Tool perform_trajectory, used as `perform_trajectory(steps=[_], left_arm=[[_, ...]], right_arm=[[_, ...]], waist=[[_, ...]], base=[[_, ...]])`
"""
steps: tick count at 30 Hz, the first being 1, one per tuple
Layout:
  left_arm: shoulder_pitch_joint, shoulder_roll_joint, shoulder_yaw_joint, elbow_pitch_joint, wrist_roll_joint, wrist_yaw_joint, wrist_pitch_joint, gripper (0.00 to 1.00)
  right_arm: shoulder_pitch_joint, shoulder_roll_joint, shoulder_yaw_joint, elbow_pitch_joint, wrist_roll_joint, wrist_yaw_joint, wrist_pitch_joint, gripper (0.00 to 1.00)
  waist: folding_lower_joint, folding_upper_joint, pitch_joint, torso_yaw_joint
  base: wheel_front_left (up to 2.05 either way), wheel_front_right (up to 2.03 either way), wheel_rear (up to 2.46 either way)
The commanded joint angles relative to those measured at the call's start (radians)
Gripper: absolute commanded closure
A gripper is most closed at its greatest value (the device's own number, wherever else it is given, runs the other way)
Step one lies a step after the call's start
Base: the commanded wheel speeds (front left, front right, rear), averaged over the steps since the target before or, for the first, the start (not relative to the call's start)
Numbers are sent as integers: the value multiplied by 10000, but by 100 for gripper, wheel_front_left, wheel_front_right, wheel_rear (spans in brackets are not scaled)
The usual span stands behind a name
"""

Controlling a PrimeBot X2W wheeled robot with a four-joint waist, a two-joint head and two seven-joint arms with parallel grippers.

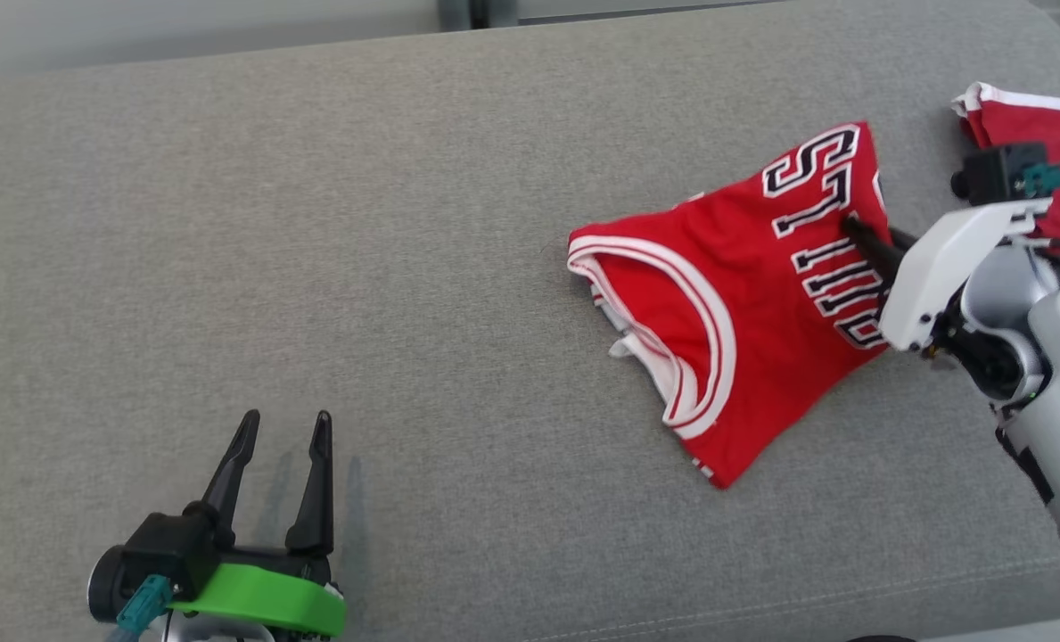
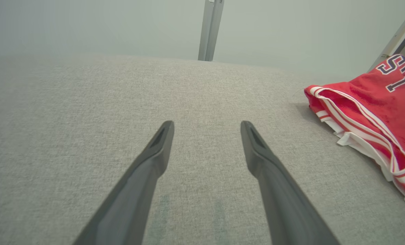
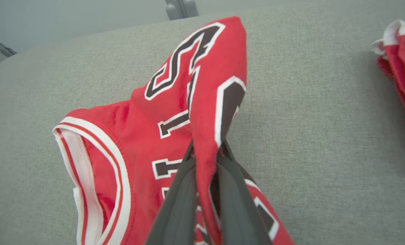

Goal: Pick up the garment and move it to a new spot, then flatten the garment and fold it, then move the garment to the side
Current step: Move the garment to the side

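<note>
Right claw (image 3: pixel 207 151) pinches the red jersey (image 1: pixel 726 303), lying diagonally, neckline leftward; left claw (image 1: pixel 285 421) spread.

Two garments (image 1: pixel 735 294) (image 1: pixel 1042 116), two grippers (image 1: pixel 286 425) (image 1: pixel 853 225)

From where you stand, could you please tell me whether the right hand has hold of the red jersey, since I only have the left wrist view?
Observer: Yes. The right hand is shut on a pinched-up ridge of the red jersey, right among the black letters.
Operator: Thank you. Is there anything lying beyond the jersey on that side?
Observer: A second red and white garment lies bunched at the far right of the grey cushion, with bare cushion between it and the jersey.
</note>
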Motion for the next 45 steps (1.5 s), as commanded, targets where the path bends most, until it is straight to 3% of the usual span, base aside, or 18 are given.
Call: perform_trajectory(steps=[1, 18, 30, 45], left_arm=[[-247, 116, -61, -37, 29, 20, -20, 0], [-345, 396, -132, -122, -85, 22, -20, 0], [-479, 557, -78, -137, 40, 22, -19, 0], [-623, 669, -250, -293, -73, 22, -19, 0]], right_arm=[[-374, -85, -97, 76, -252, -12, 44, 100], [-3243, -185, -2138, 96, -2385, -12, 1855, 100], [-3160, -38, -3879, -565, -3638, -12, 3298, 100], [-2740, 250, -5555, -846, -5009, -14, 3166, 100]], waist=[[0, -1, 372, -642], [0, -1, 998, -903], [0, -1, 1170, -1007], [0, -1, 1811, -950]], base=[[0, 0, 0], [0, 0, 0], [0, 0, 0], [0, 0, 0]])
